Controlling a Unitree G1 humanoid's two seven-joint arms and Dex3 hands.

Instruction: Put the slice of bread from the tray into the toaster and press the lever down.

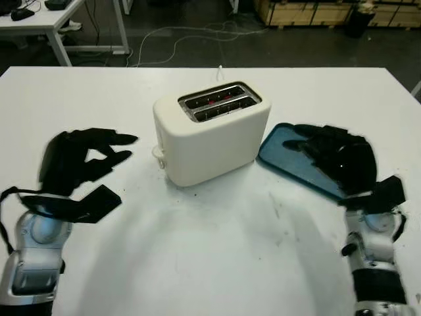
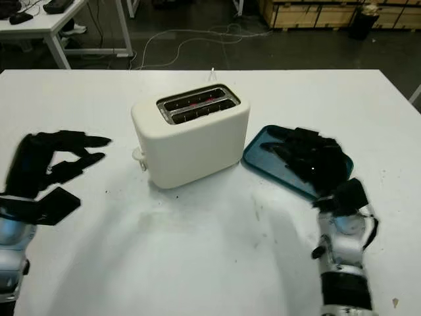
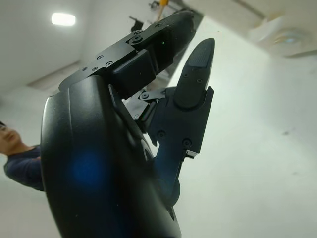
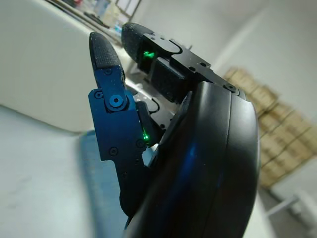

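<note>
Your right robot hand (image 1: 335, 158) hovers empty over the bare tray (image 1: 289, 163); toaster (image 1: 210, 131) elements glow, so you're likely nearly done.

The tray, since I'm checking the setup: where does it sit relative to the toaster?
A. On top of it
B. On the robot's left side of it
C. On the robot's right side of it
C: the blue tray lies beside the toaster, under the right robot hand.

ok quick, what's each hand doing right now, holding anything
Left hand: open, holding nothing, on the lever side of the toaster.
Right hand: open, holding nothing, over the blue tray.
</note>
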